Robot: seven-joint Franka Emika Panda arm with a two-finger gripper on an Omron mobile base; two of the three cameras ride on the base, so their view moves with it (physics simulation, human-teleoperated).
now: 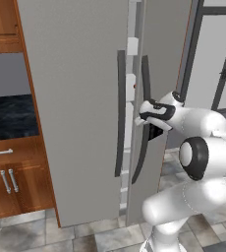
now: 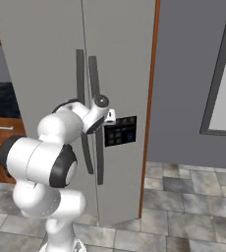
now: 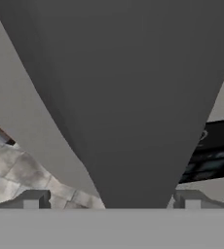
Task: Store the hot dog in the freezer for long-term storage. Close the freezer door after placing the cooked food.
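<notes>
The freezer (image 1: 75,113) is a tall light grey two-door unit. Its freezer door (image 1: 161,44) on the right stands slightly ajar, and white shelves (image 1: 131,47) show in the gap. A tiny reddish speck (image 1: 134,86) sits in that gap, too small to tell if it is the hot dog. My gripper (image 1: 144,118) is at the door's long dark handle (image 1: 145,83). In the hand view the handle (image 3: 123,97) runs between my two spread fingertips (image 3: 36,199), so the gripper (image 3: 113,200) is open around it and holds nothing. A dark panel (image 2: 120,130) is on the door beside my hand.
Brown wooden cabinets (image 1: 16,182) and a dark counter back (image 1: 12,118) stand left of the freezer. The twin door's handle (image 1: 120,113) hangs close to the left. A dark-framed window (image 1: 218,59) and a grey wall (image 2: 183,74) lie to the right, above tiled floor (image 2: 193,197).
</notes>
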